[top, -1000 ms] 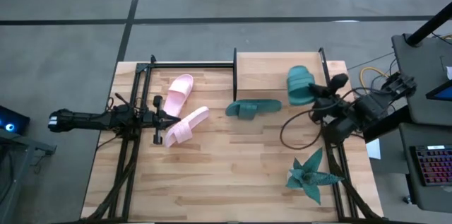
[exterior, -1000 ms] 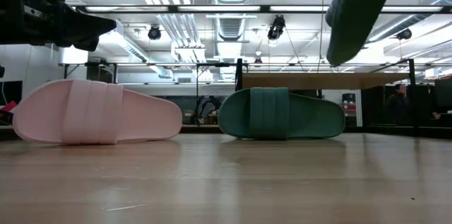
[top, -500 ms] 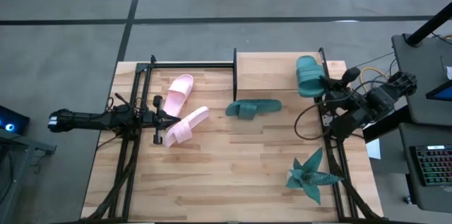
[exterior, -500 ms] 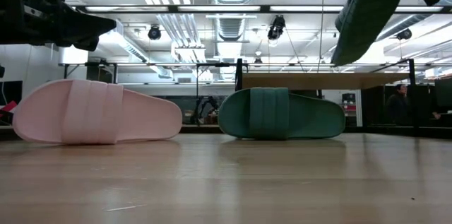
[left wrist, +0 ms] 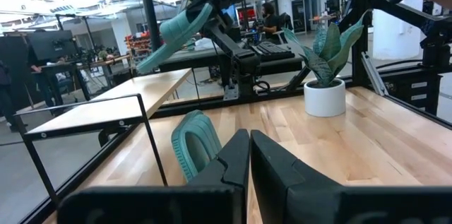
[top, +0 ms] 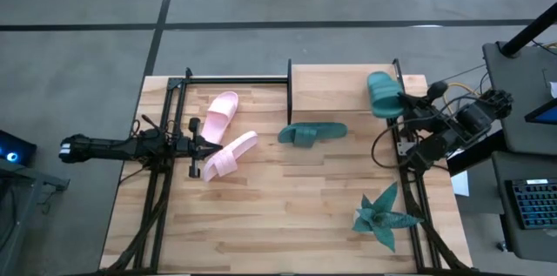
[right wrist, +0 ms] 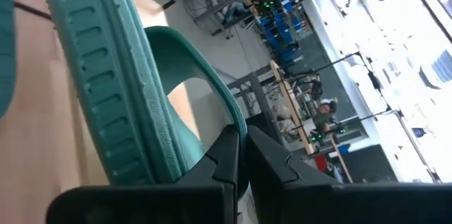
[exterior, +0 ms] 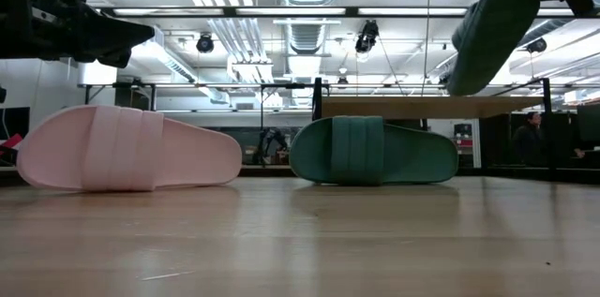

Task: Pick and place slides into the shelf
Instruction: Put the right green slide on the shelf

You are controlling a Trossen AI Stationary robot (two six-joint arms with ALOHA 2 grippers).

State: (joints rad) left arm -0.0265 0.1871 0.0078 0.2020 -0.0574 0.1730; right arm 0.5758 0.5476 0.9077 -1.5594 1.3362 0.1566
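Teal slide [top: 384,93] hangs in right claw [top: 409,111] above shelf [top: 331,89].

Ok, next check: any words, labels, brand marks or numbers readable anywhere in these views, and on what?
None can be read.
Teal slide in the right claw: ribbed sole, no lettering visible.
Pink slide and teal slide on the table: plain straps, no marks.
Shelf: bare wood.
Monitors in the room behind: too small and blurred to read.
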